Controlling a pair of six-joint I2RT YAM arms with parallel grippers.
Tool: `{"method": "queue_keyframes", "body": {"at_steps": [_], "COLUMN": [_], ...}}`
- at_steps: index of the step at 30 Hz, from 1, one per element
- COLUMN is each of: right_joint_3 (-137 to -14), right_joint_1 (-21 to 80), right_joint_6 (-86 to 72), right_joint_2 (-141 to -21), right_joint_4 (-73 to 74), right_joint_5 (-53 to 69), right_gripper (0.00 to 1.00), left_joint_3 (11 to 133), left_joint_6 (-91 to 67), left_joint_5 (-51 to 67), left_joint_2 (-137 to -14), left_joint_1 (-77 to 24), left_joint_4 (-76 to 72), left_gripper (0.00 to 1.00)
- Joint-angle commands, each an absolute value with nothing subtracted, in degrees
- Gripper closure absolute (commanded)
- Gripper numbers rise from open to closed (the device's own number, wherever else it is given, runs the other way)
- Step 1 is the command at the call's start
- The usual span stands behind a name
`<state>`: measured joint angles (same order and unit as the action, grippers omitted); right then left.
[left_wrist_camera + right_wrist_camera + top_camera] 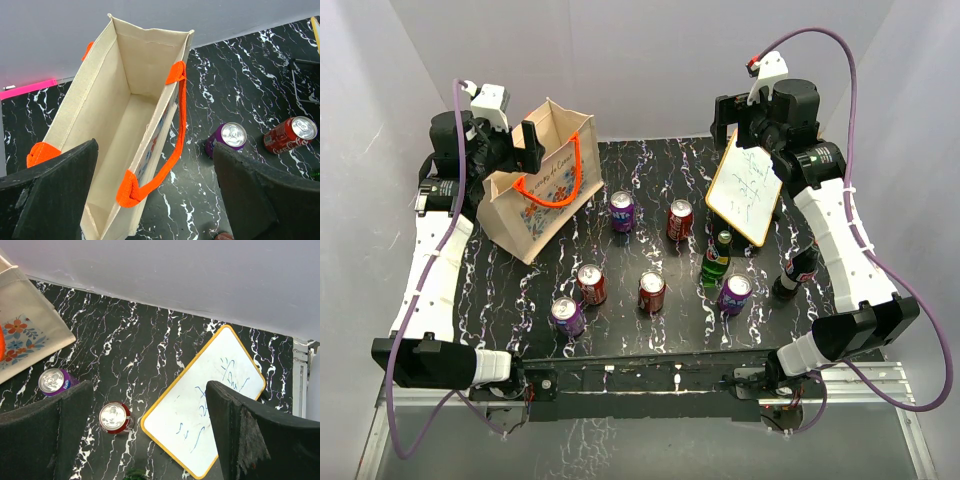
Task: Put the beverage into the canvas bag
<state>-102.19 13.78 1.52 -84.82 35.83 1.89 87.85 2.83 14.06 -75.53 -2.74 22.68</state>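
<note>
White walls close in a black, white-veined tabletop (650, 165). The canvas bag (535, 185) stands upright at its far left, mouth open and, in the left wrist view, with nothing inside. No beverage is in yet: the purple can (622, 210), red can (680, 220) and green bottle (717, 260) all stand apart from the bag, so the whole pick and placement appears left to do. The left hand (155, 150) hangs spread over the bag; the right hand (150, 390) is spread and holds nothing. The white board's (745, 190) blue handwriting cannot be read.
</note>
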Motion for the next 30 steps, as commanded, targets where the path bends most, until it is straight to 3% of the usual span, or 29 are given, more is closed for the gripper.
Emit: {"method": "queue_keyframes", "body": {"at_steps": [1, 18, 30], "right_joint_3": [-102.92, -103.47, -101.54], "right_joint_1": [13.86, 13.86, 14.03], "right_joint_6": [2.27, 2.27, 4.23], "right_joint_2": [-83.50, -84.07, -84.42], "right_joint_4": [32.59, 32.71, 32.75], "right_joint_5": [2.30, 3.63, 5.82], "right_gripper": [0.02, 0.02, 0.02], "left_joint_3": [87.90, 88.07, 88.06], "left_joint_6": [3.19, 3.40, 8.90], "left_joint_5": [14.91, 15.04, 22.82], "left_joint_2": [-73.26, -73.23, -75.75], "left_joint_1": [-2.46, -2.46, -2.48], "left_joint_4": [21.14, 22.65, 29.38], "left_gripper": [0.03, 0.03, 0.03]}}
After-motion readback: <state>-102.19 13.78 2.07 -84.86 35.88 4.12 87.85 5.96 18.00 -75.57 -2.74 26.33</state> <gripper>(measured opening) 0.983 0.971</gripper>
